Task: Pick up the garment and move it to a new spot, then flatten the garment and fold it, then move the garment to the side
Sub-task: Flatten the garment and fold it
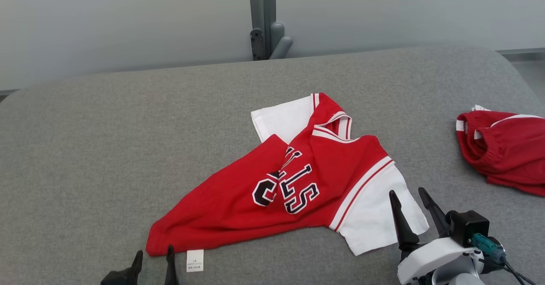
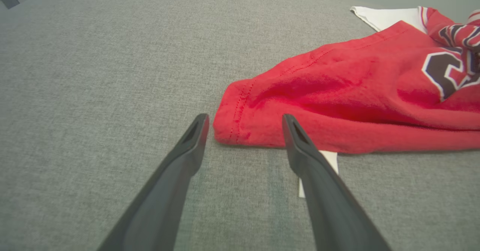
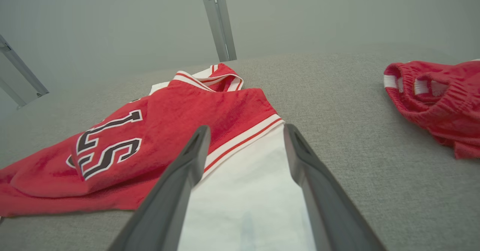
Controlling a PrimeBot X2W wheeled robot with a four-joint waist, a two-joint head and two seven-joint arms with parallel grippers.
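Red jersey (image 1: 238, 200) with white sleeves lies crumpled and skewed on the grey fabric counter (image 1: 85, 148), black lettering up, not flattened. Left gripper (image 1: 154, 253): fingers spread wide, holding nothing. In the left wrist view the jersey's (image 2: 337, 97) red hem corner (image 2: 240, 127) sits just ahead of the left gripper (image 2: 244, 119), in the gap between the tips. The white care label (image 1: 195, 260) pokes out from under the hem, just beside the finger nearer the jersey. Right gripper (image 1: 406, 192): fingers also wide apart, empty. They point over the near white sleeve (image 1: 379, 225), and in the right wrist view that sleeve (image 3: 243, 206) fills the gap between the right fingers (image 3: 246, 128). The tips don't touch the cloth. The striped sleeve seam (image 3: 243, 138) runs right at the tips. Red shorts (image 1: 506, 153) lie bunched well off the outer side of the right fingers, apart from the jersey.
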